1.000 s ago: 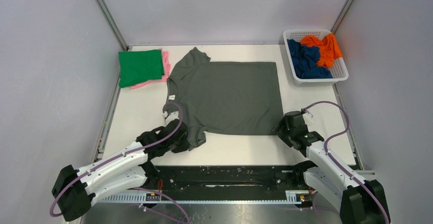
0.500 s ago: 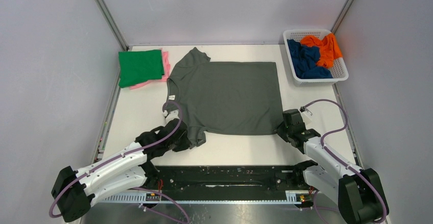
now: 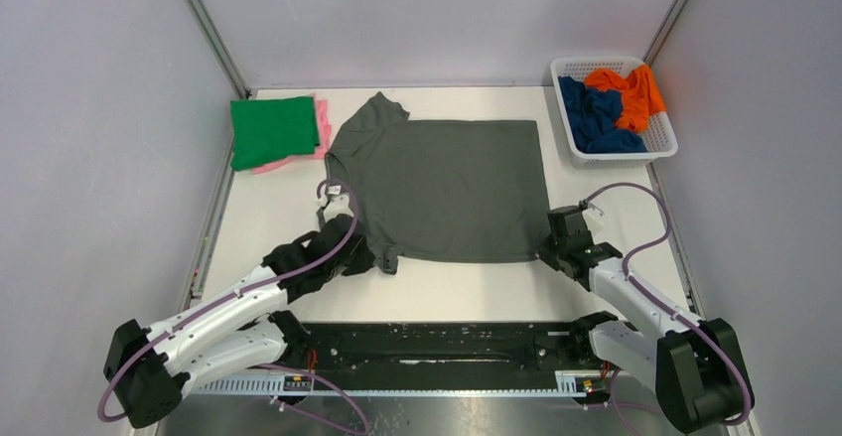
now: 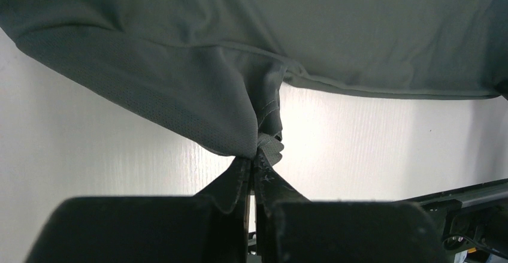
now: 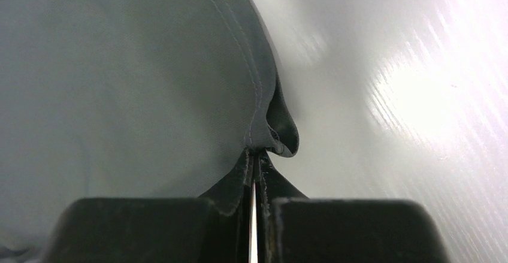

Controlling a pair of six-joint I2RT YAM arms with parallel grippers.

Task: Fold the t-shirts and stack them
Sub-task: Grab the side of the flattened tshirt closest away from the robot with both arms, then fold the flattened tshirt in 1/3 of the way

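Right hand (image 3: 548,254) newly clamped on dark grey t-shirt (image 3: 447,188) corner, left hand (image 3: 388,257) grasping sleeve

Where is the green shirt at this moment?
Top view: the green shirt lies folded at the far left of the table, on top of the pink shirt, just left of the spread grey shirt.

Plain dark grey t-shirt (image 3: 447,188)

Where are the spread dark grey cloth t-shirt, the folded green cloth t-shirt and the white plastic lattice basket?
dark grey cloth t-shirt (image 3: 447,188): top view, middle of its body.
folded green cloth t-shirt (image 3: 273,130): top view, centre of its upper face.
white plastic lattice basket (image 3: 596,63): top view, its far rim.
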